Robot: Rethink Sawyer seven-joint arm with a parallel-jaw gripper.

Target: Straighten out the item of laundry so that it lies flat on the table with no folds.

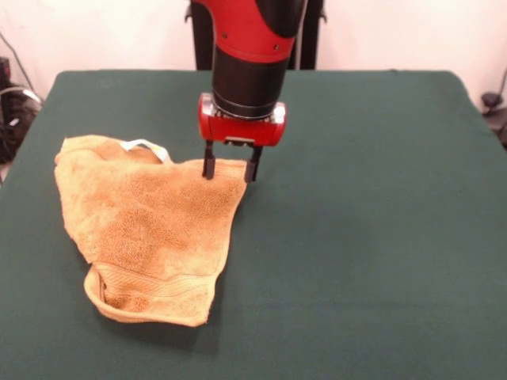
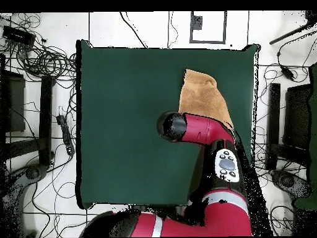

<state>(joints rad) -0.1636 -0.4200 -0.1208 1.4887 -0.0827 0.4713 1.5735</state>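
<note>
- In the front view, the towel point(image 1: 150, 226) lies on the left half of the table point(image 1: 372, 237), close to the left edge and reaching toward the near edge.
- It is not flat: the shape is a skewed, roughly triangular mass, wide at the far side and narrowing toward the near side.
- Its far-left corner is rounded and rumpled, and a small white tag loop point(image 1: 147, 146) arches up from the far edge.
- At the near end, the woven border band point(image 1: 154, 285) is doubled over on itself, leaving a thick rolled hem with a small pocket at its left.
- The towel's right edge runs diagonally from the far-right corner down to that folded end.
- The gripper point(image 1: 231, 170) stands over the towel's far-right corner, pointing straight down from the red and black arm point(image 1: 249, 55).
- Its two dark fingers point(image 1: 209, 162) are spread apart; the left tip rests at the towel's far edge and the right tip sits at the corner's outer rim, so the corner lies between them without being pinched.
- To the right of the gripper, the green cloth is bare out to the table's right edge.
- In the overhead view, the towel point(image 2: 201, 96) shows on the table's right part, its lower portion covered by the arm point(image 2: 210, 133).
</note>
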